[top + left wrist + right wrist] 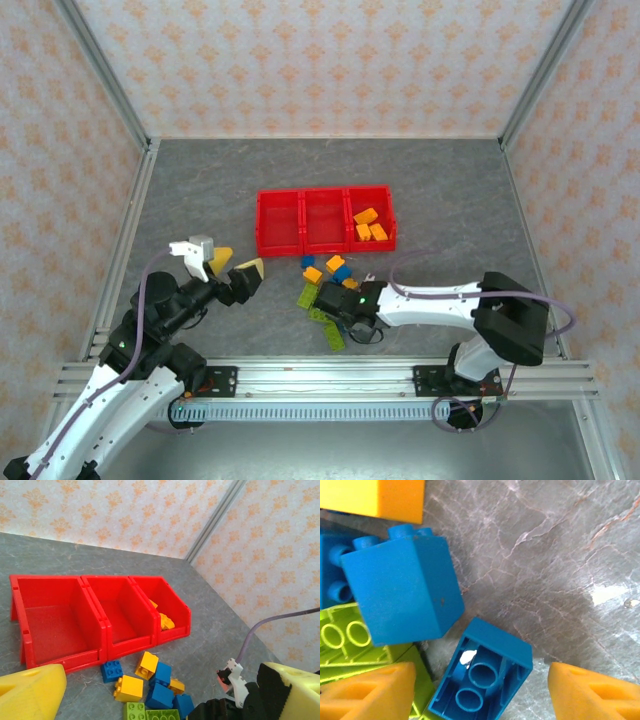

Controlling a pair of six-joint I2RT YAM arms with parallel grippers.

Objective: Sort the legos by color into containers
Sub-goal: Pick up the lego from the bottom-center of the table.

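Right wrist view: small blue brick [485, 670] tipped over on the grey marbled table [560, 555], hollow underside with two round tubes facing the camera. A bigger blue brick [402, 590] sits against its upper left, smooth face showing, studs poking out along the top edge. A lime green brick [345, 640] with round rings showing is at the left, partly under the bigger blue one. A flat orange-yellow brick [375, 497] is in the top left corner.

Right gripper [482, 695]: yellow fingers on either side of the small blue brick, clear gap at the right finger. Jaws partly open, nothing gripped.

Top view: the loose legos [328, 280] are piled on the table just in front of the red bins [302, 222], three joined in a row. The pile mixes blue, orange-yellow and lime green. A long lime green piece [332, 335] lies nearest the arm bases. Several orange-yellow pieces [370, 226] are in the right-hand bin.

Left gripper [238, 264] is off to the left, well apart from the pile, jaws spread wide, holding nothing.
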